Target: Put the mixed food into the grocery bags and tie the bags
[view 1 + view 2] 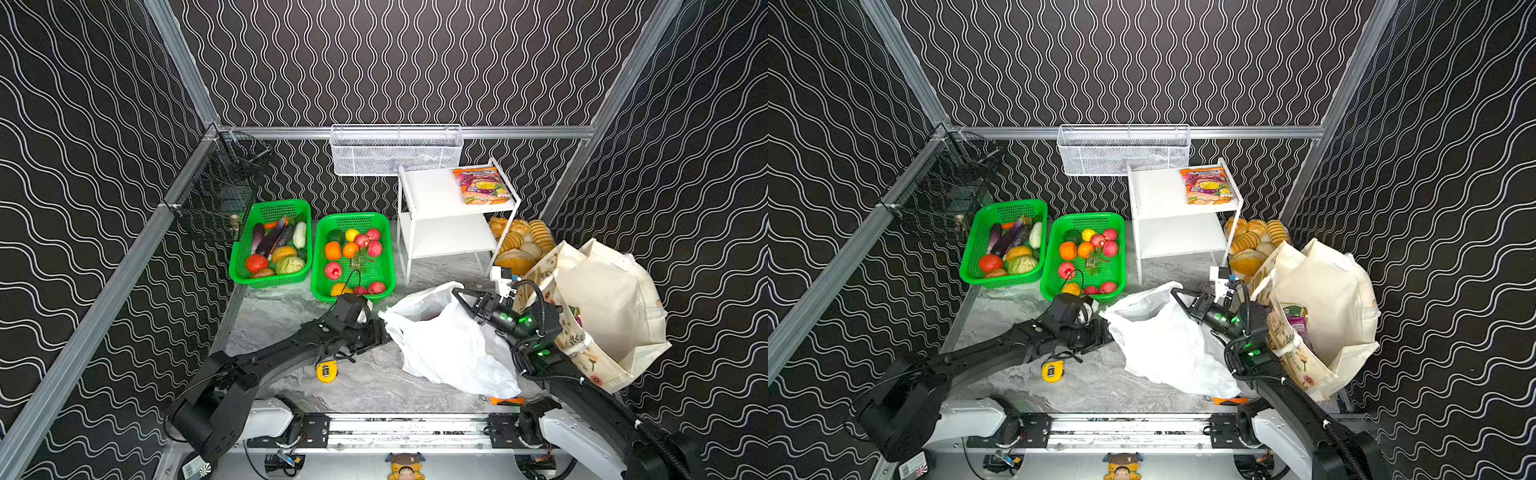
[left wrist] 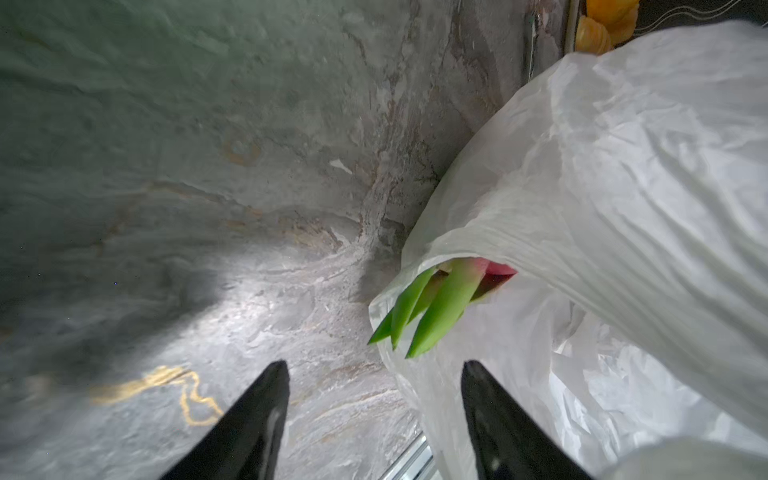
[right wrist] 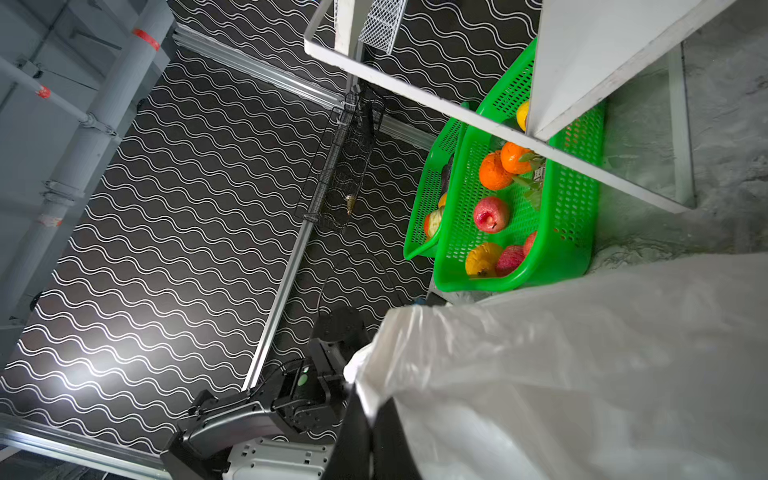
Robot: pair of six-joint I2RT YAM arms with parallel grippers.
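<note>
Pinching the plastic bag (image 1: 449,345) rim, right end effector (image 1: 456,292) faces parted left end effector (image 2: 375,362).

Beside my black left gripper (image 2: 375,362): a thin white plastic bag (image 1: 449,353), pink green-tipped dragon fruit (image 2: 440,299); far left, green mesh baskets (image 1: 276,208); grey marbled table (image 1: 365,386).
</note>
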